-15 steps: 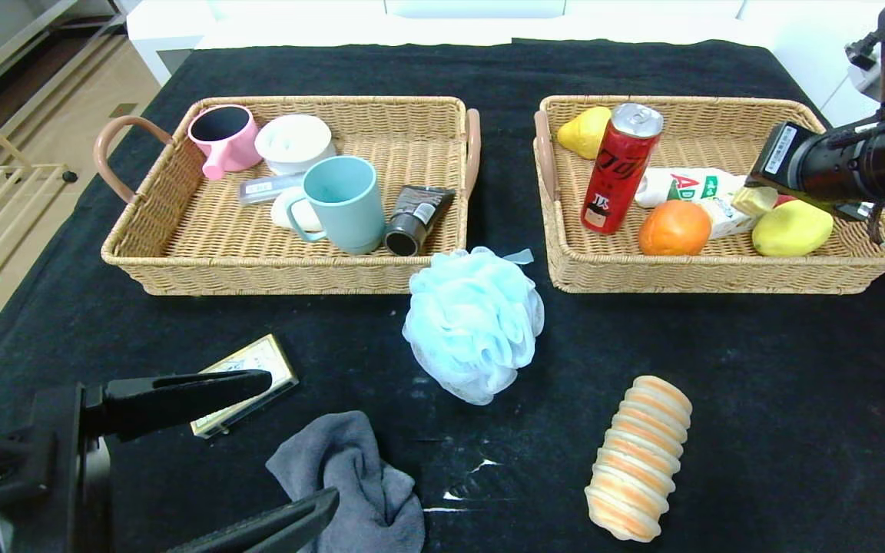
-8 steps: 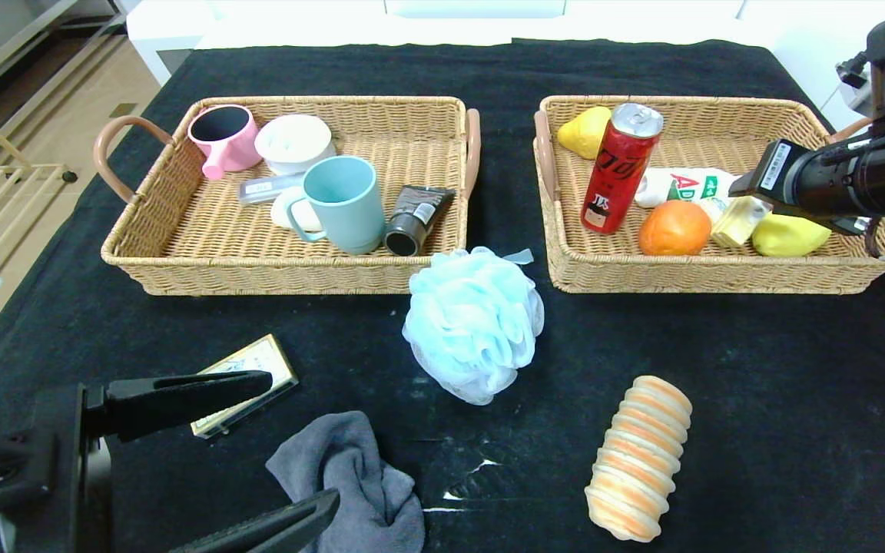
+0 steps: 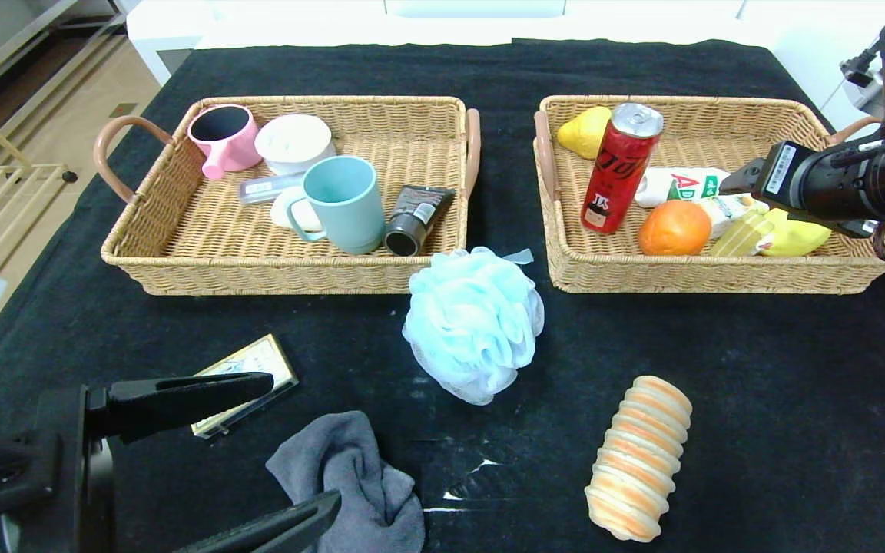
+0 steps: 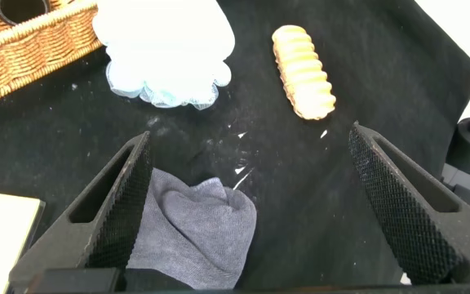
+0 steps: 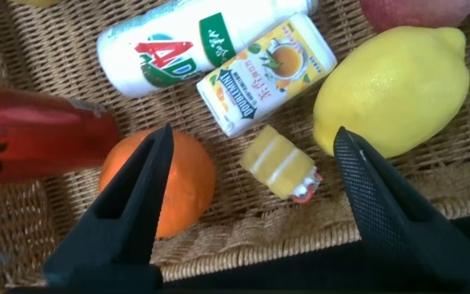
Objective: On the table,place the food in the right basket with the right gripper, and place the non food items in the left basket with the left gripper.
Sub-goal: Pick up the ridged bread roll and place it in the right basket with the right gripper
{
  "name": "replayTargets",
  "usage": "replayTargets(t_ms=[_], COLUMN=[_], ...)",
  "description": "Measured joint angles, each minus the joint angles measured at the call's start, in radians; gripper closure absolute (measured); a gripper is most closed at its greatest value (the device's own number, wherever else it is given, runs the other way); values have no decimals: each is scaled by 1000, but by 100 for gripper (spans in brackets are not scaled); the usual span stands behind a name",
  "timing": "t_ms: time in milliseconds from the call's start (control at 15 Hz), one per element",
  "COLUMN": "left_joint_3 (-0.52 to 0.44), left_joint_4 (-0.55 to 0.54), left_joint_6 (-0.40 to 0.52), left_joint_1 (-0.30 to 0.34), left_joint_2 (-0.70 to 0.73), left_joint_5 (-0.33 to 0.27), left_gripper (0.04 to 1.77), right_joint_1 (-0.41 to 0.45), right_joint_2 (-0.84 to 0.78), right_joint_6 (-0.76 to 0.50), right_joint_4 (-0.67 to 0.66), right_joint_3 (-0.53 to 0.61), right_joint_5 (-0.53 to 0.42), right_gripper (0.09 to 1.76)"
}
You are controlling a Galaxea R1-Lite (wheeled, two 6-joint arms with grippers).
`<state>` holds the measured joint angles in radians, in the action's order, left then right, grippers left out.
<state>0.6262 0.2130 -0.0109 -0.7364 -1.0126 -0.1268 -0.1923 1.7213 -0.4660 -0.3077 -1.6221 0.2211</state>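
My right gripper (image 3: 742,184) is open over the front right of the right basket (image 3: 704,280). A small yellow cake slice (image 5: 280,163) lies loose on the basket floor below its spread fingers, between the orange (image 5: 190,175) and the lemon (image 5: 390,86). My left gripper (image 3: 300,442) is open low at the front left, over a grey cloth (image 4: 194,224). A blue bath puff (image 3: 473,322), a striped bread roll (image 3: 638,457) and a flat gold-edged box (image 3: 246,376) lie on the black table.
The right basket also holds a red can (image 3: 619,169), a white bottle (image 5: 186,45), a juice carton (image 5: 268,77) and a yellow fruit (image 3: 585,130). The left basket (image 3: 273,280) holds a pink cup, a white jar, a teal mug (image 3: 343,203) and a black tube.
The right gripper has opened and let go of the yellow cake slice, which dropped into the right basket beside the lemon. The left arm has not moved.
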Motion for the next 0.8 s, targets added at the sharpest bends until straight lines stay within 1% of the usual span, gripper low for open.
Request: replayTargets(t_ms=[133,333,400,467,533,667,800], left_joint_3=[0,0,0,0,0,0,-2], left_joint_4=[0,0,0,-1,-1,-2,-3], left_joint_6=[0,0,0,0,0,0,0], left_joint_1=[0,0,0,0,0,0,0], left_joint_2=[0,0,-1,-1,-1,-3,-6], left_joint_5=[0,0,0,0,0,0,0], left_gripper=[9,9,9,9,9,9,9], right_joint_1=[-19,-67,-93,-121,-147,-194,-229], right_joint_2=[-27,-102,-132,-163,-189,-226,-238], right_joint_6=[5,20,20,15,-9,-102,-148], right_joint_4=[-5,-22,-45,-97,-154,-232,-289], right_joint_3=[30,123,158,186,208,231,238], right_joint_5=[0,1,1,0,1,2,1], right_gripper=[34,28,26,25,23,21,20])
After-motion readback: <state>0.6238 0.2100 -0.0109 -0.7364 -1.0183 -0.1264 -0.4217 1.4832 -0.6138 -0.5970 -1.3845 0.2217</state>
